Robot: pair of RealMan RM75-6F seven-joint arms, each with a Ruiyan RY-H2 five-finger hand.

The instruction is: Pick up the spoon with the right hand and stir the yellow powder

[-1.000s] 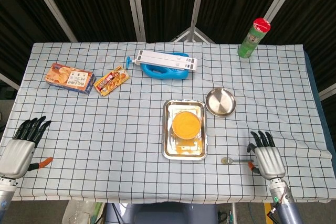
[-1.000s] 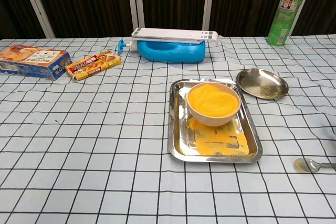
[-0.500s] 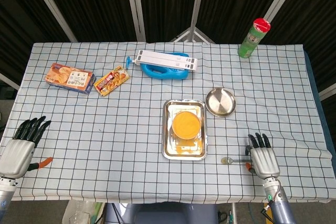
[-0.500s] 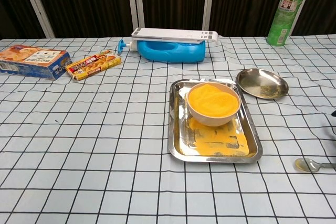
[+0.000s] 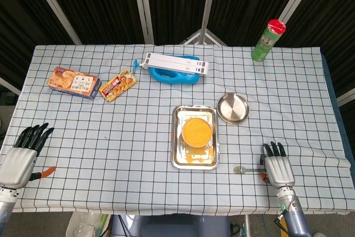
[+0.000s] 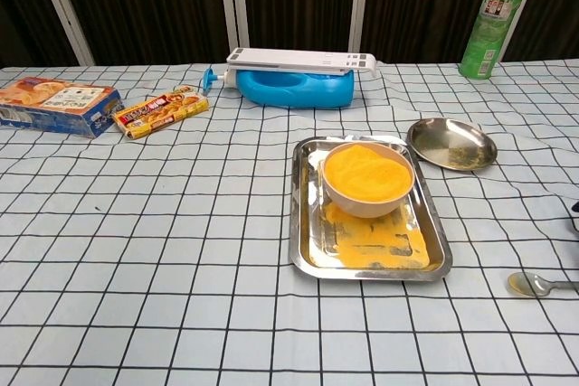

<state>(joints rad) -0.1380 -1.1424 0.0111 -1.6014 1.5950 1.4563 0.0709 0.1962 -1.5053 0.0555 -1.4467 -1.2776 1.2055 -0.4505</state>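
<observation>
A metal spoon [image 5: 248,169] [image 6: 536,285] lies flat on the checked cloth near the front right, bowl pointing left. My right hand [image 5: 277,167] is down on the table at its handle end, palm down, fingers straight and apart, holding nothing. A white bowl of yellow powder [image 5: 197,132] [image 6: 366,174] stands in a steel tray [image 5: 178,159] [image 6: 304,255] dusted with spilled powder, left of the spoon. My left hand [image 5: 22,156] is at the front left edge, fingers spread, empty. Only a dark sliver of the right hand shows at the chest view's right edge.
A small steel dish [image 5: 233,107] [image 6: 450,143] sits right of the tray. At the back are a blue and white device [image 5: 173,69], a green can [image 5: 267,40], a snack box [image 5: 73,82] and a snack packet [image 5: 118,86].
My right hand has come down to the table, at the spoon's handle. The spoon, bowl and left hand have not moved.
</observation>
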